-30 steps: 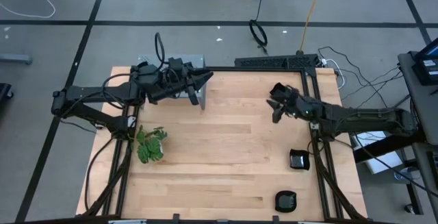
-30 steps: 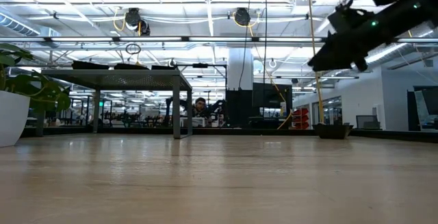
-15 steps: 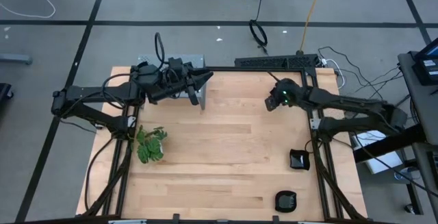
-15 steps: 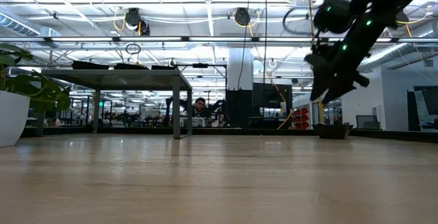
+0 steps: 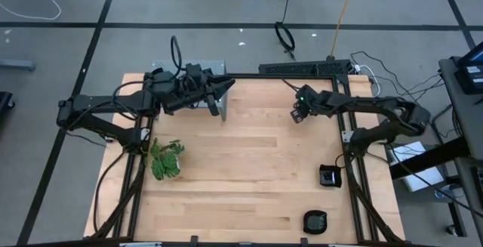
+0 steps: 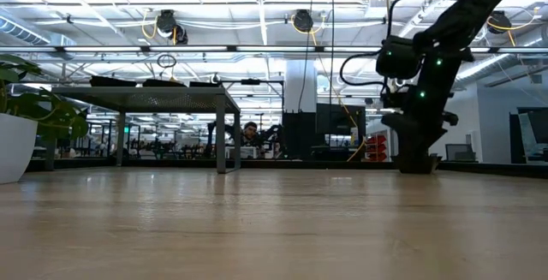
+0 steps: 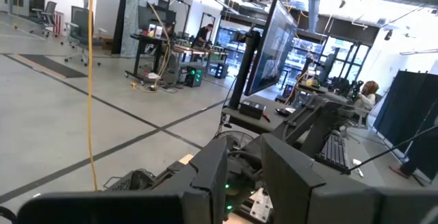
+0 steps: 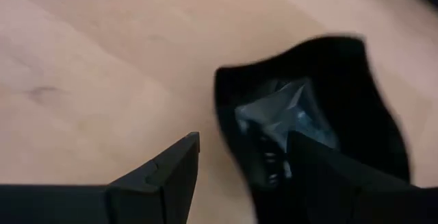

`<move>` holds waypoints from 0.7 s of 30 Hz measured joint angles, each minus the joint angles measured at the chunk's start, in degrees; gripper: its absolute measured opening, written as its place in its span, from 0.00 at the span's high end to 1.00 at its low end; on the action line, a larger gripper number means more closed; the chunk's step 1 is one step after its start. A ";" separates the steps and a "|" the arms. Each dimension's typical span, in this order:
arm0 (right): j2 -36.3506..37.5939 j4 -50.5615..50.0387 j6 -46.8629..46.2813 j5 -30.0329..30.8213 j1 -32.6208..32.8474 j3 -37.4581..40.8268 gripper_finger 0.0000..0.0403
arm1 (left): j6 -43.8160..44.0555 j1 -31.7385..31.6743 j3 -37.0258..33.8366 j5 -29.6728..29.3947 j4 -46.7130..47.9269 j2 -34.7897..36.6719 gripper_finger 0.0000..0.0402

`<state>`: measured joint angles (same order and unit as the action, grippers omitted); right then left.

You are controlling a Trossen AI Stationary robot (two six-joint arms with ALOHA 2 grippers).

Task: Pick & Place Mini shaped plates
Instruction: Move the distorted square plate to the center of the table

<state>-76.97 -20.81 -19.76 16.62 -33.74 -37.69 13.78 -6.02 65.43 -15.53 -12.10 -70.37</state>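
Note:
A glossy black mini plate point(image 8: 321, 94) lies on the wooden table near its far right part; in the low view it shows as a low dark shape point(image 6: 433, 167). My right gripper point(image 8: 243, 142) is open and points down just over this plate's edge, one finger over the plate and one over bare wood; it also shows in the high view point(image 5: 299, 115). Two more black plates point(image 5: 329, 176) point(image 5: 315, 221) rest flat on the table by its right edge. My left gripper point(image 5: 226, 87) is open and empty, level above the table's far left. My right gripper stands over the plate's rim point(image 8: 226, 94) from above, pointing down. I cannot tell whether its fingers touch the plate. The plate lies flat on the table.
A grey metal shelf point(image 5: 213, 67) stands at the far edge under my left arm. A green plant in a white pot point(image 5: 166, 159) stands at the left. Bare wood lies across the table's middle and near side.
My right gripper has come down from well above the table to the plate at the far right and has tipped further toward pointing down, though it still slants. The arm has drawn in toward the far edge. The plates have stayed in place.

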 joint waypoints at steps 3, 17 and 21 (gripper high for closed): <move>-1.02 0.65 4.67 1.32 0.00 0.00 0.48 | 0.00 0.00 0.00 0.00 0.05 0.00 0.77; -2.66 1.32 19.49 -4.40 0.13 0.04 0.95 | -0.11 0.00 0.00 0.00 0.35 0.00 0.77; -2.26 1.67 19.99 -7.06 1.73 -0.02 0.98 | -0.11 0.01 0.00 0.00 0.33 0.00 0.77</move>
<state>-79.23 -19.14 0.23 9.57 -32.00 -37.71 13.67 -6.01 65.43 -15.53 -11.76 -70.37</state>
